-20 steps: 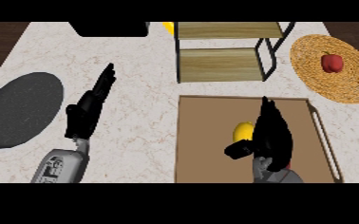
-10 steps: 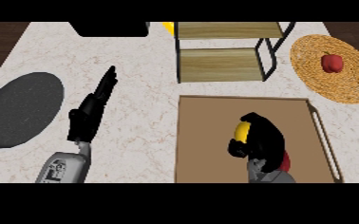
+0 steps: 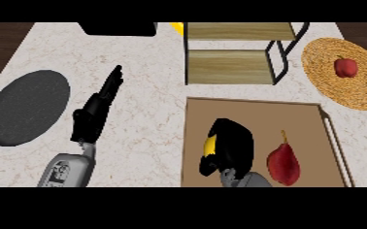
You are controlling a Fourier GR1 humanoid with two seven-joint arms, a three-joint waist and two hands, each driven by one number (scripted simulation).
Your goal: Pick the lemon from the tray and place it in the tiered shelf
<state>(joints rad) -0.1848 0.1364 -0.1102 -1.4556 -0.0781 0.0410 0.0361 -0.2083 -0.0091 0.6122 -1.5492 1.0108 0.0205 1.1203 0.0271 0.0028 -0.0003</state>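
— Yellow, just a sliver of it, peeking out from under the right hand [image 3: 231, 145]. That's the lemon [image 3: 210, 145], on the tray [image 3: 215, 111], at its left side.

— So the hand has it?

— Looks that way. The fingers curl over and round it, hiding most of the fruit. The left hand [image 3: 97, 111] lies out on the tabletop [image 3: 154, 92] with straight fingers, idle.

— What could spoil the lift?

— I'd watch the red pear [image 3: 284, 162] just beside the hand. A sideways swing could knock it. And a round lemon might roll out if the fingers sit only on top rather than under it; I can't tell which.

— And the shelf [image 3: 237, 48]?

— Beyond the tray's far edge, with dark posts. The hand must rise enough to get over the tray rim and aim between the posts, or the lemon could bump a board edge.
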